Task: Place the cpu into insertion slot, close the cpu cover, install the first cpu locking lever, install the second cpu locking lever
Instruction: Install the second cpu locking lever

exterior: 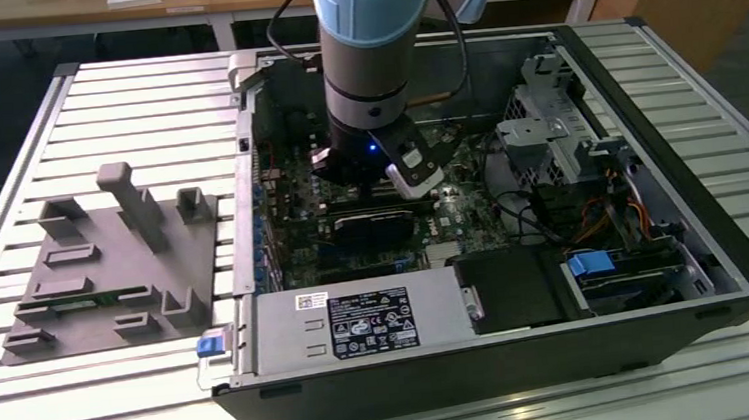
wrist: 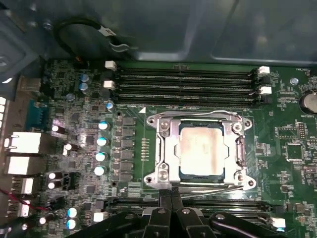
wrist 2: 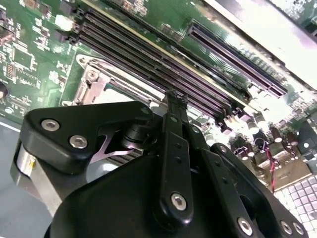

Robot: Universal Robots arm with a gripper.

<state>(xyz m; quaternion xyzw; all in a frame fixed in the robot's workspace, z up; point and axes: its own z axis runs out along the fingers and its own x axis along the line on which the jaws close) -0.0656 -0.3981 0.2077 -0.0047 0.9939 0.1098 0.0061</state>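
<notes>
Clearly seated cpu (wrist: pixel 202 151) (first wrist view), cpu cover (wrist: pixel 168 158) down

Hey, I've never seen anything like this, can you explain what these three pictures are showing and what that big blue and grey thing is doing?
The blue and grey thing is a robot arm reaching down into an open black desktop computer case lying on a slatted metal table. The exterior view looks on from off the arm; both wrist views come from cameras riding on the arm. In the first wrist view you see the green circuit board with the pale silvery-beige square chip seated in its socket, framed by the thin silvery metal cover plate lying flat over it. The black tool sits at the socket's edge, beside thin wire levers. On the table, at the exterior view's left, lies a grey moulded fixture.
</notes>
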